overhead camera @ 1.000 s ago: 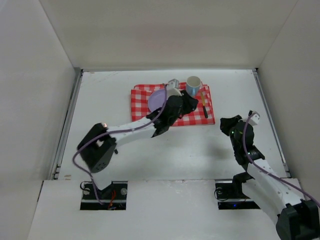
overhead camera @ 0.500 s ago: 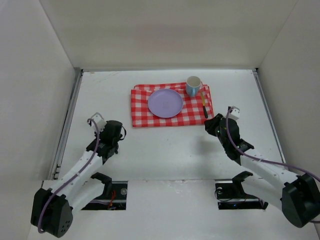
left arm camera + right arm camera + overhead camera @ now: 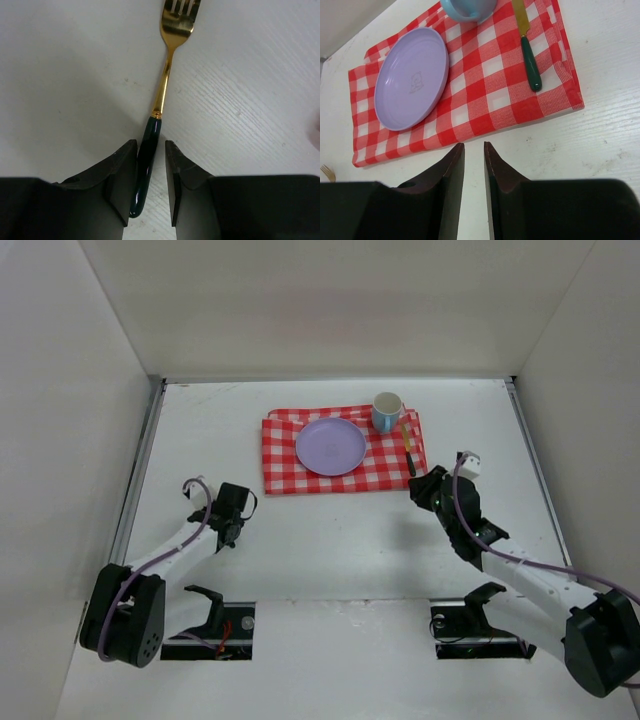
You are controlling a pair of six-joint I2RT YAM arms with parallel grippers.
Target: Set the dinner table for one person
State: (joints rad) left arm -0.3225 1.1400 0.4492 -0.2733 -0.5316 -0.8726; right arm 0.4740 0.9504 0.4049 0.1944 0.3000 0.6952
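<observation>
Place setting for one, fork outstanding: left claw [image 3: 151,145] is working at the fork, right claw [image 3: 474,150] is waiting by the cloth.
On the matte white worktop [image 3: 340,540], the red-and-white checked cloth [image 3: 385,470] is carrying a round lilac plate [image 3: 331,446], a blue mug [image 3: 387,410] and a gold-bladed, green-handled knife [image 3: 409,450] at its right. The gold fork with the dark green handle [image 3: 166,75] is lying on bare worktop at the near left, well apart from the cloth, probably awaiting transfer. The left arm is folding low, its claw pointing down and straddling the handle closely, apparently to lift it; whether it is pinching cannot be told. The right arm is reaching forward, its claw slightly spread and carrying nothing, near the cloth's near right corner.
</observation>
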